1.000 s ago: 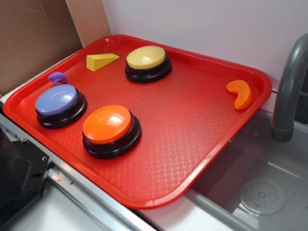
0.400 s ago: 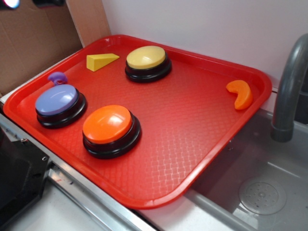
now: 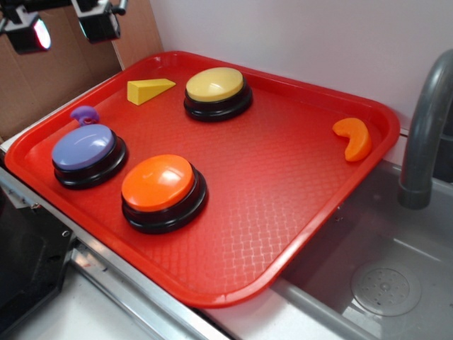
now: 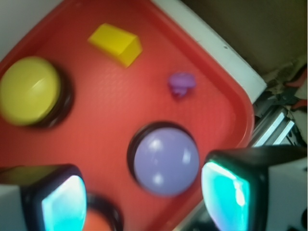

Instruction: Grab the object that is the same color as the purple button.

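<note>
Three domed push buttons stand on the red tray in the exterior view: the purple button at the left, the orange button just beside it toward the front, and the yellow button further back. The small purple hook-shaped piece lies flat on the tray floor just behind the purple button, close to the left rim and apart from the button base. A yellow wedge rests between that piece and the yellow button. An orange crescent sits well apart at the right rim, near the grey faucet. The gripper enters at the top left corner, above the tray edge and clear of every object; both fingers are visible with a wide gap between them, holding nothing.

In the wrist view, the image is motion-blurred. The two fingertips frame the lower edge with the purple button between them, so the jaws stand spread. The purple piece appears above the button, beside the wedge. Judged from this, the approach is at an early stage: the gripper needs to centre over the small piece rather than the button, then descend. The nearby rim and button base leave limited finger clearance.
</note>
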Action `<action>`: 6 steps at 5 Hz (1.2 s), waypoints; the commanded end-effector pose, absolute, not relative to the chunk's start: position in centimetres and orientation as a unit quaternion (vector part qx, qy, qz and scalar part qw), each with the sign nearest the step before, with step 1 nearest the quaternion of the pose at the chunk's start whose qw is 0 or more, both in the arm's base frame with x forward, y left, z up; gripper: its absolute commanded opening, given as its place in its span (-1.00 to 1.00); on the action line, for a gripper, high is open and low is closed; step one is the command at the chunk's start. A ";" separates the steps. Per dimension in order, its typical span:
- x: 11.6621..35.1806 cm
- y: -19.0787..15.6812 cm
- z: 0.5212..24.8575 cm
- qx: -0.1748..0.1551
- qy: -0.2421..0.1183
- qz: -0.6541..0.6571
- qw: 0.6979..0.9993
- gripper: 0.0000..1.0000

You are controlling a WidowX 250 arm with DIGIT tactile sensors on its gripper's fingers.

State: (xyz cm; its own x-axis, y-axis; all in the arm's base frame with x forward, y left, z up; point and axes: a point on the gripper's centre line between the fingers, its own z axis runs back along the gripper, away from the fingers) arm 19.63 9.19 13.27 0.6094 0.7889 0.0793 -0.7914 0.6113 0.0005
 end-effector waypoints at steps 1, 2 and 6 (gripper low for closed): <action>19.9 15.0 7.3 0.077 -0.087 0.604 0.789 1.00; 19.7 16.2 4.9 0.089 -0.084 0.626 0.770 1.00; 19.6 16.5 2.6 0.111 -0.085 0.641 0.754 -1.00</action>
